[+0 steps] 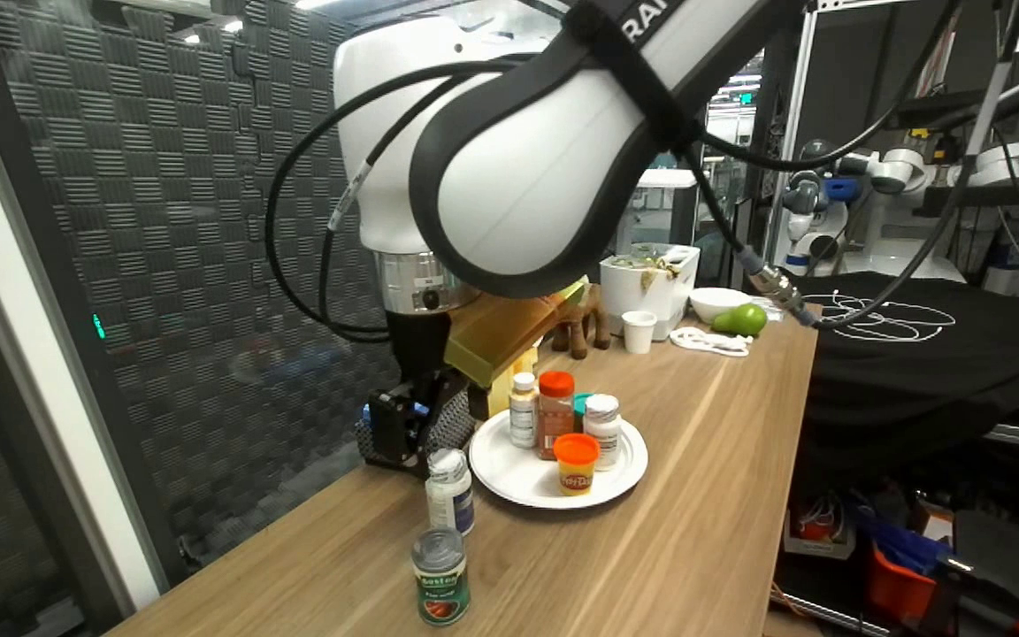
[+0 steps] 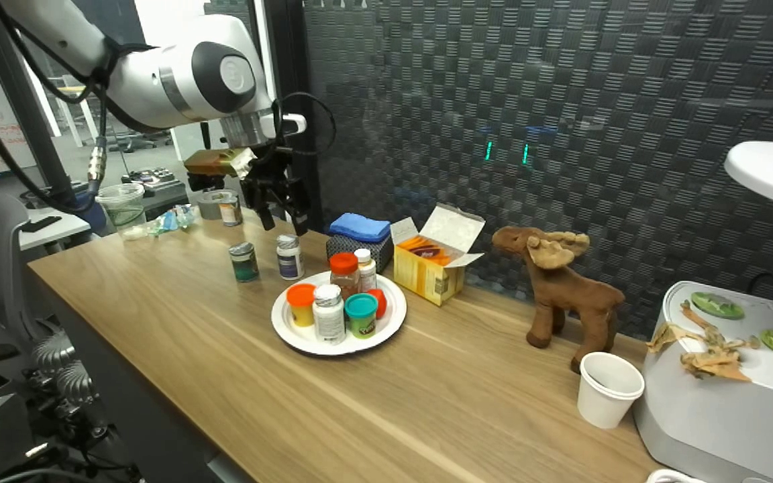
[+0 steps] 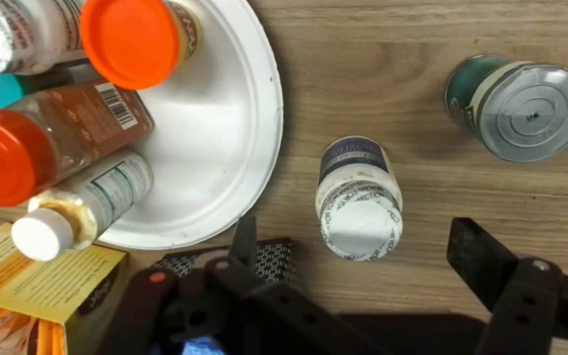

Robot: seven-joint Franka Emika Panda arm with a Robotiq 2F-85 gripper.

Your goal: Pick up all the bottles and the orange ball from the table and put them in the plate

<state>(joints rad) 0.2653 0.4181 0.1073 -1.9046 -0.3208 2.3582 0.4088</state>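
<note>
Well, my tool (image 3: 353, 236) hangs spread near the white-capped bottle (image 3: 359, 197) beside the plate (image 3: 205, 128); if I come down off-centre, I could topple that bottle.

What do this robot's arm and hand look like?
White arm, rounded shells, dark grey trim, silver band near the wrist, partial lettering cut off by the frame. Black cables, black strap, metal connector. Black hand with two angular fingers, visible screws and a red-orange dot. Gold-brown block by the wrist.
</note>
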